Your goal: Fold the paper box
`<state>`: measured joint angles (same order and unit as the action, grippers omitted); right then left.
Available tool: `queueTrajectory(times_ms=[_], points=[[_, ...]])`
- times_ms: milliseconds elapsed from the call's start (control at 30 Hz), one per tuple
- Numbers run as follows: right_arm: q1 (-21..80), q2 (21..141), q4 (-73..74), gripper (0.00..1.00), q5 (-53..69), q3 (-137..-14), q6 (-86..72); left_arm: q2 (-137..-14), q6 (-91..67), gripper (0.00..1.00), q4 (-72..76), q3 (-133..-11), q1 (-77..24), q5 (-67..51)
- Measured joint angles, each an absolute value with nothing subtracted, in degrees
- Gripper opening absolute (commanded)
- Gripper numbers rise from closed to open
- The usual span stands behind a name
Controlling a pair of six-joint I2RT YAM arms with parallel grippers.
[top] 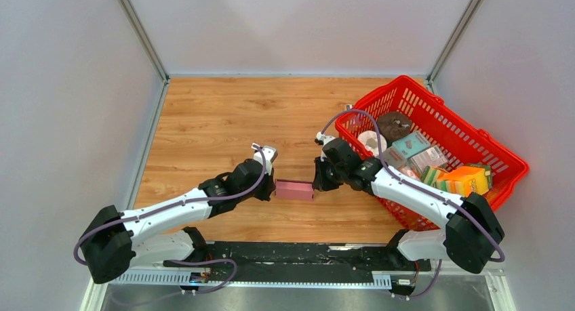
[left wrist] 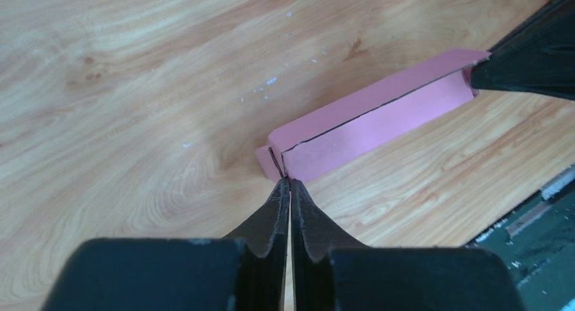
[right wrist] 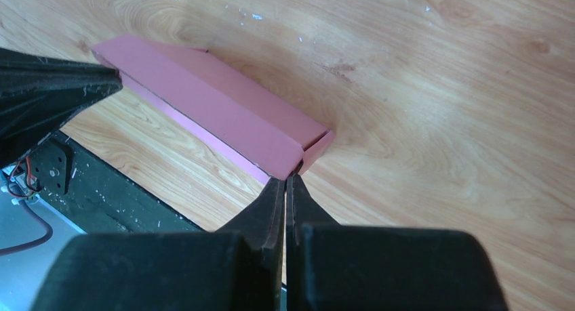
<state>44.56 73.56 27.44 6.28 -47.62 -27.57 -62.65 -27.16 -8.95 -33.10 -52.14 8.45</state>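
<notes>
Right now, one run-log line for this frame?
paper box: folded pink box, whether pinched or held up off table cannot tell | left jaws: shut, tips at its left end | right jaws: shut, tips at its right end

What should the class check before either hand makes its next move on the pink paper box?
1. Left hand at one end of the paper box, jaws shut: ok.
2. Right hand at the opposite end, jaws shut: ok.
3. Card truly pinched by either hand: cannot tell.
4. End flaps fully closed: not ok, both sit slightly ajar.
5. Box apart from the red basket: ok.
</notes>
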Motion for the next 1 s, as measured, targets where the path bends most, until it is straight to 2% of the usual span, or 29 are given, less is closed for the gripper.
queueTrajectory(times_ms=[100,200,433,600,833,900,1000], points=[[44.6,73.9,26.5,0.0,6.0,-47.6,-27.3,-60.9,-27.3,0.28,-11.4,-33.3,-52.2,7.4],[44.7,74.0,26.2,0.0,6.0,-47.6,-27.1,-58.0,-27.3,0.31,-14.5,-34.4,-52.4,6.9],[44.9,74.2,26.0,0.0,6.1,-47.7,-26.7,-52.0,-25.7,0.37,-20.2,-40.1,-52.1,7.7],[45.1,74.3,25.9,0.0,6.1,-47.7,-26.5,-54.7,-23.4,0.39,-23.1,-43.2,-51.4,7.9],[45.2,74.3,25.9,0.0,6.1,-47.7,-26.5,-63.3,-21.5,0.32,-23.0,-44.2,-51.2,7.5],[45.2,74.3,25.9,0.0,6.0,-47.7,-26.5,-64.9,-21.3,0.26,-22.9,-44.2,-51.1,7.6],[45.3,74.3,25.9,0.0,6.0,-47.7,-26.4,-66.2,-21.1,0.21,-22.8,-44.2,-51.0,7.9]])
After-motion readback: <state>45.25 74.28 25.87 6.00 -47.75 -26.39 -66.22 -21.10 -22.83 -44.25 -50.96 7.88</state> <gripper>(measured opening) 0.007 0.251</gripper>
